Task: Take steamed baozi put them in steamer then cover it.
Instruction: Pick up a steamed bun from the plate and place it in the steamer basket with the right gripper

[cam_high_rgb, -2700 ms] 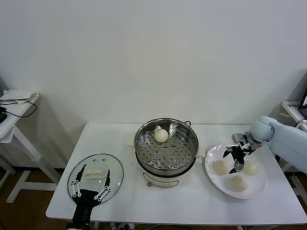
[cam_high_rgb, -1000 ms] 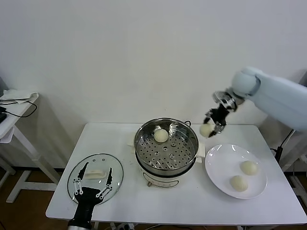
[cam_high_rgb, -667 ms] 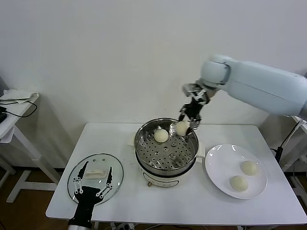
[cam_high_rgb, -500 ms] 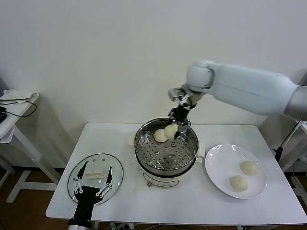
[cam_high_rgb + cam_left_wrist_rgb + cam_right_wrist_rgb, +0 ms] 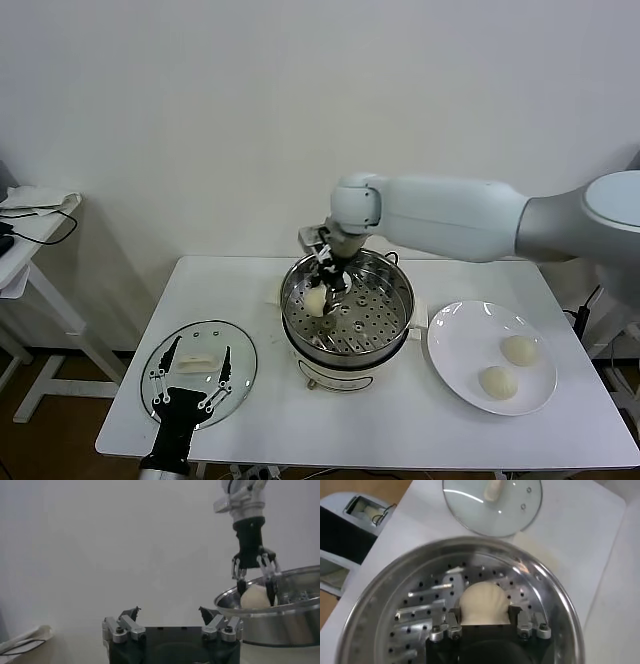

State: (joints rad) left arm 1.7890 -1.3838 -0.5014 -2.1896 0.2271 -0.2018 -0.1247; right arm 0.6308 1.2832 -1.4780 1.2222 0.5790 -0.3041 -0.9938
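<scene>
A: White counter [image 5: 250, 300], steamer [image 5: 347, 305] mid, cover [image 5: 200, 372] near-left under the open left end effector [image 5: 188, 388].
B: Right end effector [image 5: 322, 283] grips a baozi [image 5: 315, 300] over the steamer's left side. Next, I'd say: lower, release.

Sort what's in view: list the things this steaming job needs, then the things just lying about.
Job:
right pincer shut on a baozi
steamer
two baozi on the plate
glass cover
left pincer open, over the cover

Lying about:
white plate
side table with cable
</scene>
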